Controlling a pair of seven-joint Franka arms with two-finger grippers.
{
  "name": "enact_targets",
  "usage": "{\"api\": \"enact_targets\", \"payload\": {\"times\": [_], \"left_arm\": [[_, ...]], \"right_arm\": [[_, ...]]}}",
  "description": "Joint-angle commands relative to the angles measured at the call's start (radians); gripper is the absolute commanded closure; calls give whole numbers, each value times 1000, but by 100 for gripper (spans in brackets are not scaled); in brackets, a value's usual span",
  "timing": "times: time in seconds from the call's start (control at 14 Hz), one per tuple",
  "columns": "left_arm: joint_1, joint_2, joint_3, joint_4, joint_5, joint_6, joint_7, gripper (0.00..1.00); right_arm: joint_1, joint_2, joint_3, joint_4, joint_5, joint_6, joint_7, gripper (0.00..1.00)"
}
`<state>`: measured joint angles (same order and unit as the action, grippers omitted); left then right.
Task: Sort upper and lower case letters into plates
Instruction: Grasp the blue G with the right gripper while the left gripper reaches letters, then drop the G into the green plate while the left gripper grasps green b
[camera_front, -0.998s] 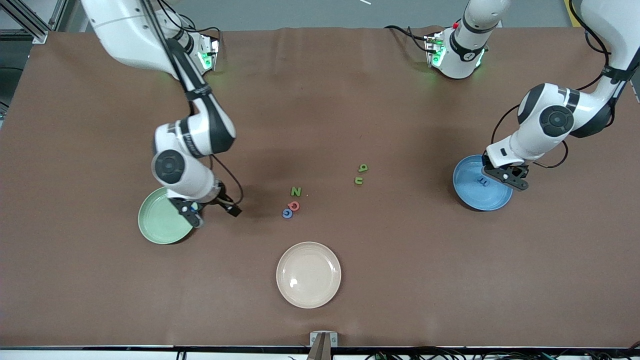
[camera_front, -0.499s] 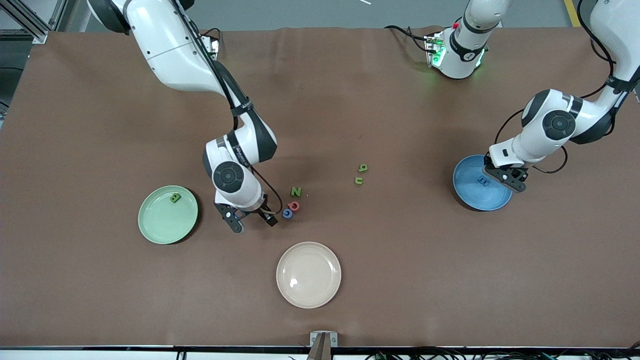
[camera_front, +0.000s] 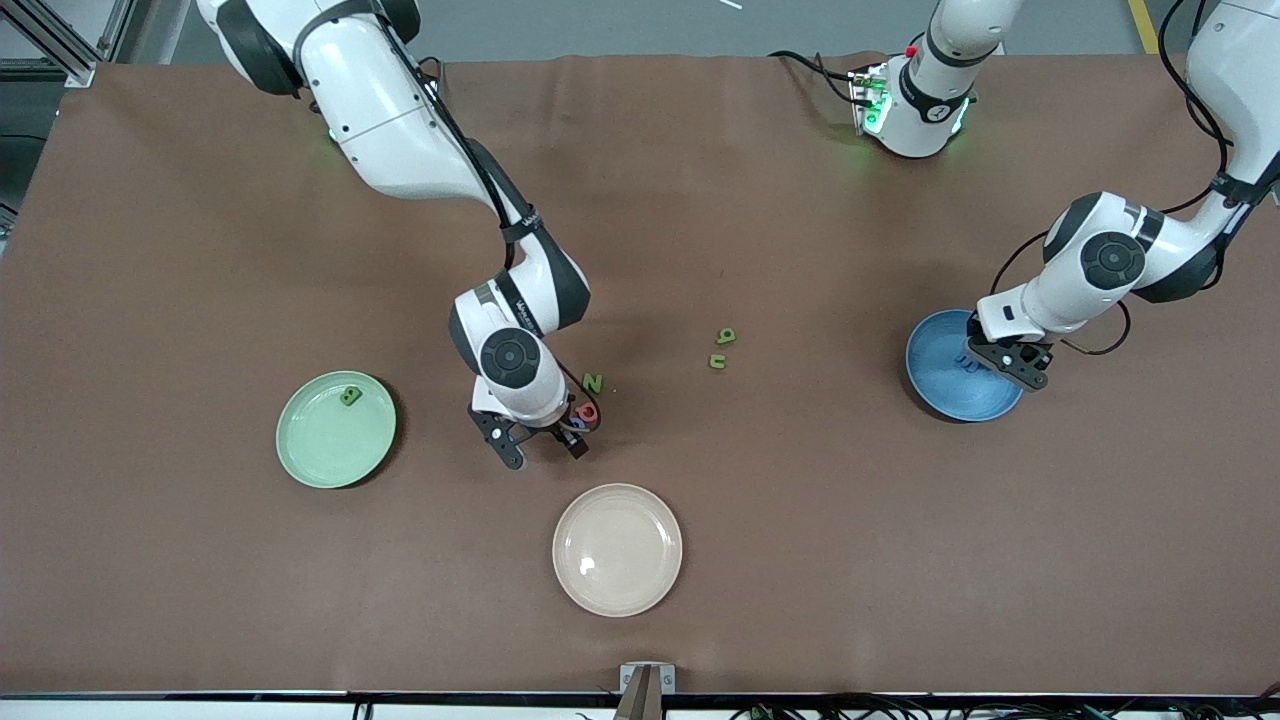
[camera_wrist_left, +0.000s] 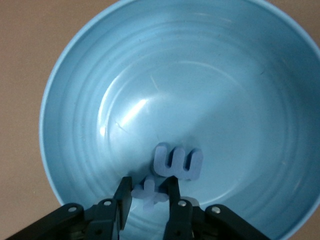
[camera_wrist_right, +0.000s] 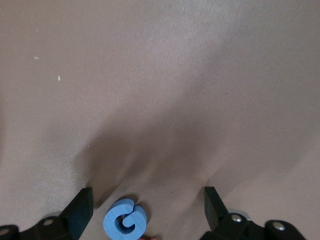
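The right pincer (camera_front: 540, 452) hangs spread wide over the table (camera_front: 200, 250), a blue G (camera_wrist_right: 125, 223) lying between its fingers, untouched. Just beside it lie a red letter (camera_front: 590, 411) and a green N (camera_front: 593, 382); two more green letters (camera_front: 722, 349) sit toward the left arm's end. The mint plate (camera_front: 310, 450) holds one green letter (camera_front: 350, 396). The left pincer (camera_wrist_left: 149, 200) is clenched on a blue t (camera_wrist_left: 150, 191) in the blue plate (camera_wrist_left: 75, 125), beside a blue w (camera_wrist_left: 177, 161). A beige plate (camera_front: 617, 549) lies nearest the front camera.
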<state>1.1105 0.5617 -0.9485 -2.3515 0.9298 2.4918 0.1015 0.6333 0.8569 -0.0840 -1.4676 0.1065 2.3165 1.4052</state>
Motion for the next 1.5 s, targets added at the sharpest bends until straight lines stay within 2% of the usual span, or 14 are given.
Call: {"api": "enact_targets", "payload": {"times": [0.0, 0.07, 0.21, 0.36, 0.64, 0.71, 0.86, 0.93, 1.07, 1.21, 1.28, 1.43], "left_arm": [[3, -12, -7, 5, 27, 4, -29, 12], [5, -34, -15, 1, 26, -1, -42, 0], [8, -80, -77, -5, -2, -28, -84, 0], [14, -100, -175, 6, -87, -133, -138, 0], [12, -94, -393, 147, -288, -405, -281, 0], [-23, -86, -410, 187, -337, -444, -352, 0], [-156, -85, -405, 245, -422, -456, -484, 0], [-228, -76, -398, 271, -454, -455, -570, 0], [-412, -37, -312, 323, -465, -449, -772, 0], [-591, -29, -215, 351, -467, -432, -935, 0], [-656, -28, -176, 350, -467, -395, -1013, 0], [-785, -13, -87, 344, -463, -314, -1182, 0]], "right_arm": [[12, 21, -13, 35, -16, -11, 31, 12], [17, 21, -13, 35, -16, -8, 34, 16], [22, 22, -11, 35, -14, 14, 58, 20], [31, 22, -11, 35, -14, 14, 66, 24], [37, 19, -8, 35, -4, 11, 69, 48], [40, 16, -8, 35, -2, 7, 70, 57], [37, 10, -8, 33, -1, 0, 69, 86], [29, 5, -10, 32, -1, -2, 64, 97], [14, -10, -14, 21, -11, -14, 43, 100], [-32, -64, -14, 1, -11, -121, -44, 100], [-55, -105, -14, -31, -11, -158, -96, 100], [-113, -218, -14, -162, -13, -154, -228, 100]]}}
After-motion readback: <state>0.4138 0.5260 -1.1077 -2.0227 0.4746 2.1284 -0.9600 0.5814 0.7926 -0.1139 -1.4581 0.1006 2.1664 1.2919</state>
